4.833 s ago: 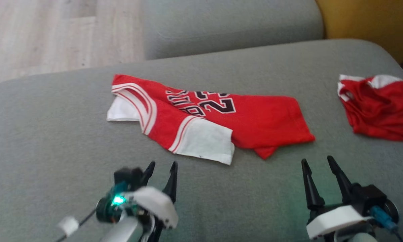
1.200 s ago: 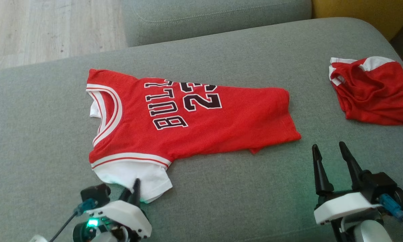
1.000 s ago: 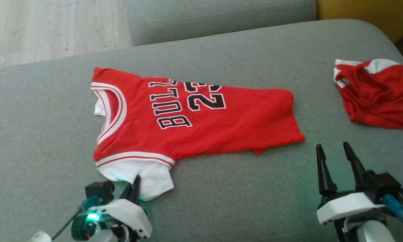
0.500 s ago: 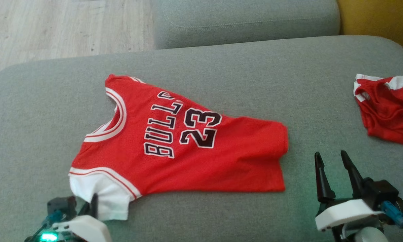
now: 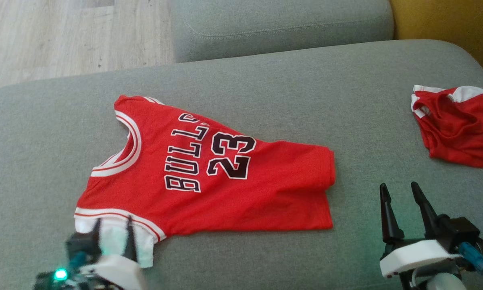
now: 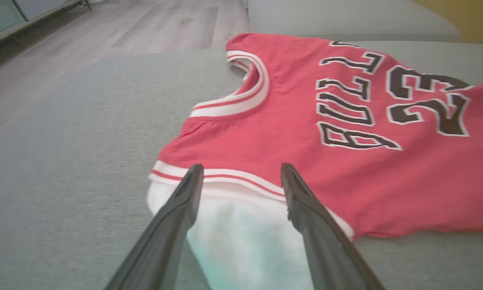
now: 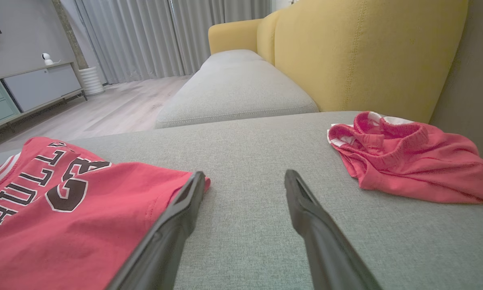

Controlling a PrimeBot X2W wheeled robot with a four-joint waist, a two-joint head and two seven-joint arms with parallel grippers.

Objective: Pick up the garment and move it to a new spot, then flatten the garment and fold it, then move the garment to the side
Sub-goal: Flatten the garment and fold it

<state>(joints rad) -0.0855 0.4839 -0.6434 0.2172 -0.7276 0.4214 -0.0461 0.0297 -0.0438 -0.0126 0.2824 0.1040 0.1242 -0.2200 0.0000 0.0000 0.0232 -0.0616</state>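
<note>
The garment is a red jersey (image 5: 209,181) with "BULLS 23" in black; it lies spread on the grey sofa cushion (image 5: 265,88), neck to the left and hem to the right. Its near white sleeve (image 5: 108,237) lies under my left gripper (image 5: 113,230), which stands open with a finger on each side of the sleeve. In the left wrist view the gripper (image 6: 242,169) straddles the white sleeve (image 6: 241,233) just short of the striped trim. My right gripper (image 5: 398,187) hangs open over bare cushion, right of the hem (image 7: 173,181).
Crumpled red shorts (image 5: 459,125) with white trim lie at the cushion's far right, also in the right wrist view (image 7: 407,157). A second grey cushion (image 5: 277,24) sits behind, a yellow backrest (image 7: 366,52) to the right, wooden floor (image 5: 64,36) beyond the left edge.
My left gripper, shut on the white sleeve, pulled the jersey out flat toward the near left, then opened and let the sleeve go. The right gripper stayed put. The camera shifted a little.
</note>
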